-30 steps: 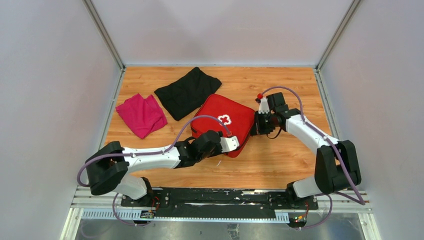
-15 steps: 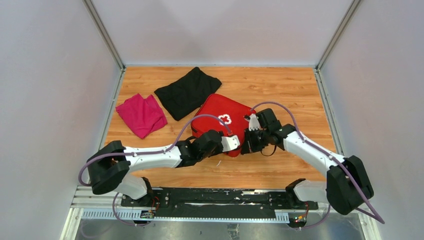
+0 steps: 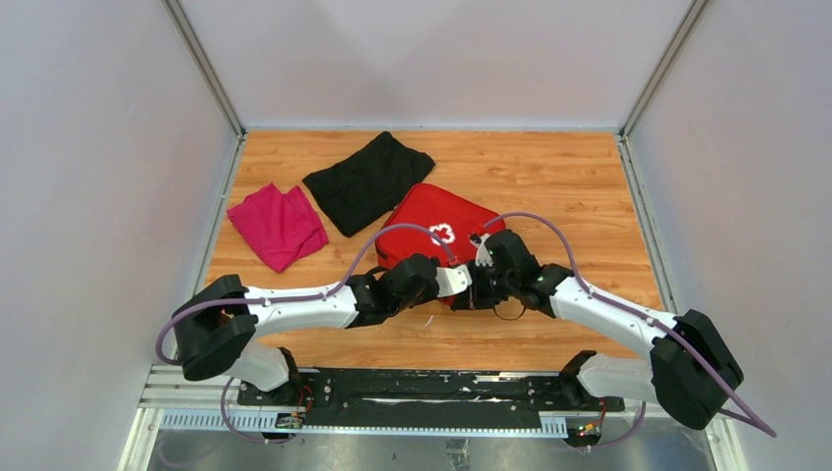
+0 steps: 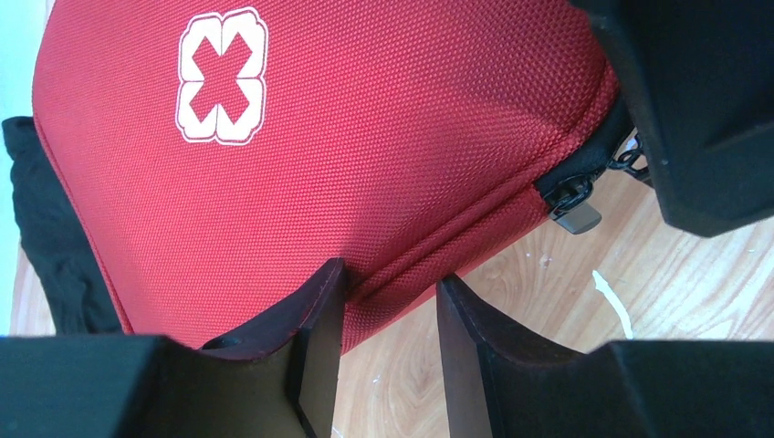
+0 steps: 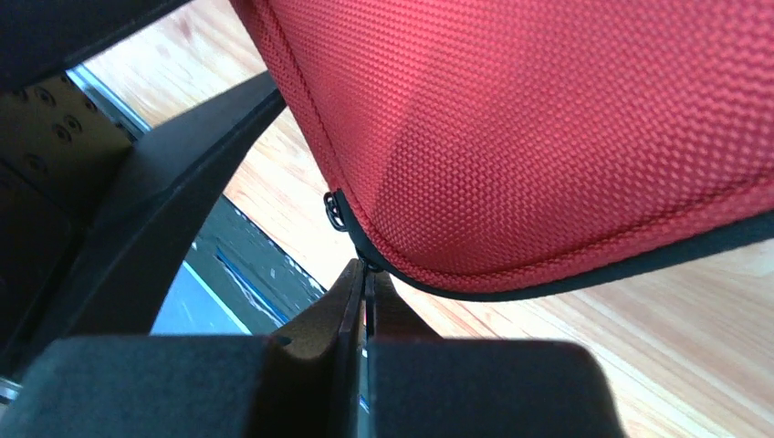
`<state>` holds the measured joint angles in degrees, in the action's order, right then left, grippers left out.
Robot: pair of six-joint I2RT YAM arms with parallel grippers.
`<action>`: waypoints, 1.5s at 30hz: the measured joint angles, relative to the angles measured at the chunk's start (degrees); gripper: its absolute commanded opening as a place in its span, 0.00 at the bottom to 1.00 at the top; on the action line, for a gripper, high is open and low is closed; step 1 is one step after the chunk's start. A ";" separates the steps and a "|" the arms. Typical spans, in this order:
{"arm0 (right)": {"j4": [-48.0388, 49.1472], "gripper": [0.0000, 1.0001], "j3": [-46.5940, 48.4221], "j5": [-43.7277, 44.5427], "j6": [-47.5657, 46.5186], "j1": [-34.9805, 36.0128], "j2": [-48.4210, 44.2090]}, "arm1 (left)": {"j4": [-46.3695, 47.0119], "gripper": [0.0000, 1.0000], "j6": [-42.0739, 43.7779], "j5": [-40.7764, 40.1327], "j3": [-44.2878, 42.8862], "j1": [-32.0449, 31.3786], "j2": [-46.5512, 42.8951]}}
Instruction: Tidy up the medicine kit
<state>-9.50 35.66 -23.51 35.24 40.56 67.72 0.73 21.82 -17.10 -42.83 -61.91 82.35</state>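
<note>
right gripper (image 5: 365,274) is pinched shut at the zip line on the near corner of the medicine kit (image 3: 424,214); what it nips is hidden. left gripper (image 4: 388,285) straddles the kit's near edge, jaws apart, whether it bites i cannot tell. the red case lies mid-table (image 3: 559,177), just right of a black cloth (image 3: 365,179). likely trouble: with a loose hold, a tug at the zip slider (image 4: 570,193) could drag or tip the case, or the pinch could slip off. no writing is legible, only a white cross (image 4: 222,76).
</note>
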 measured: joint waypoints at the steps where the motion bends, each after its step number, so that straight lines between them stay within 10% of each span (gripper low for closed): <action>1: 0.15 0.00 -0.09 0.07 0.42 0.20 0.00 | 0.00 0.41 0.00 0.04 0.00 0.00 0.00; 16: 9.68 0.03 -1.55 2.69 12.02 2.99 3.58 | -1.07 0.40 0.74 -1.73 -0.02 1.01 0.00; 22: 7.89 0.18 1.84 1.62 10.27 3.80 7.39 | -1.66 0.42 1.38 -3.10 -0.02 1.31 -0.07; 45: -12.39 0.49 4.11 20.00 2.80 5.88 -11.26 | -4.79 0.83 -11.61 0.94 3.85 0.55 -20.72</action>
<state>-21.89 39.77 -3.51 38.04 46.44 56.47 -4.05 10.22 -16.16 -38.98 -61.36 61.63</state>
